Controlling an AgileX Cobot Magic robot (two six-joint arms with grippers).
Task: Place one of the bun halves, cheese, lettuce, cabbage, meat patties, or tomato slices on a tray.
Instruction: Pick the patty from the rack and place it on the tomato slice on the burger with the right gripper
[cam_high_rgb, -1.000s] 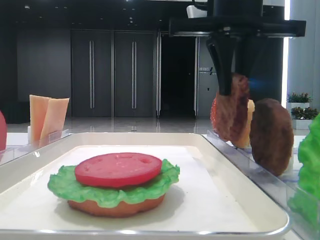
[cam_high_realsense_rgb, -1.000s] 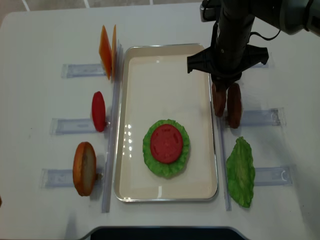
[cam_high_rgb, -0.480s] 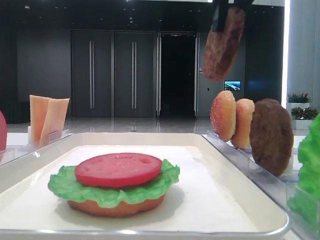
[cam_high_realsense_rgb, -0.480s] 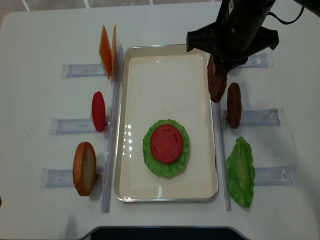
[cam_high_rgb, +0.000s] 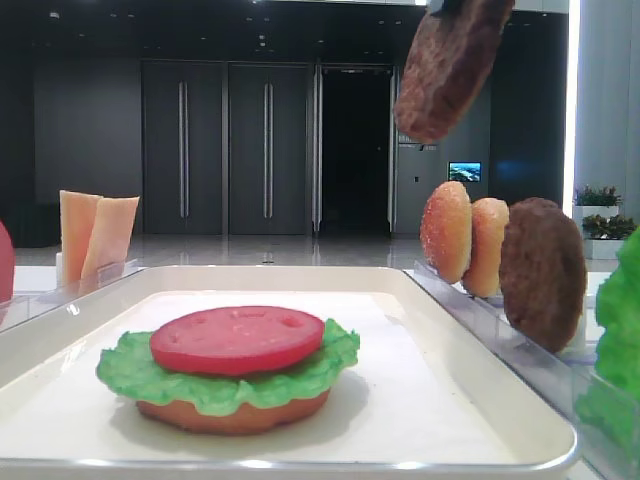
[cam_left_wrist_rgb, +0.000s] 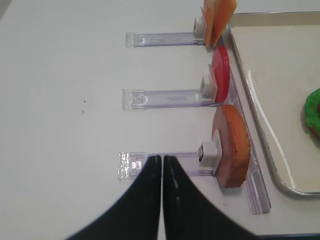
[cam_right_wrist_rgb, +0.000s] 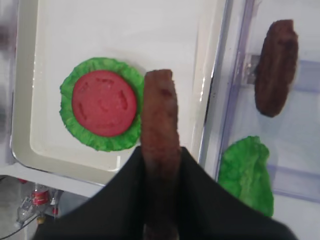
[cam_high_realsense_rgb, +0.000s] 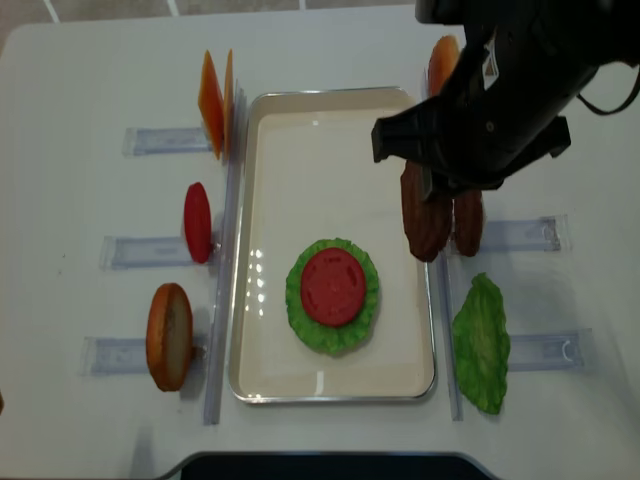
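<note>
Two dark brown rough meat patties: one (cam_right_wrist_rgb: 160, 145) clamped in the right gripper (cam_right_wrist_rgb: 161, 200), one (cam_right_wrist_rgb: 276, 67) racked; left gripper (cam_left_wrist_rgb: 161, 165) clenched empty

no legible text anywhere

My low front camera sits almost level with the counter (cam_high_realsense_rgb: 80, 60), close to the near rim of the tray (cam_high_rgb: 300, 462), facing across it. My overhead camera looks straight down on the whole layout. Each wrist camera points down past its own pincer; the right one shares the tray's stacked tomato slice (cam_right_wrist_rgb: 103, 103) with both.
</note>
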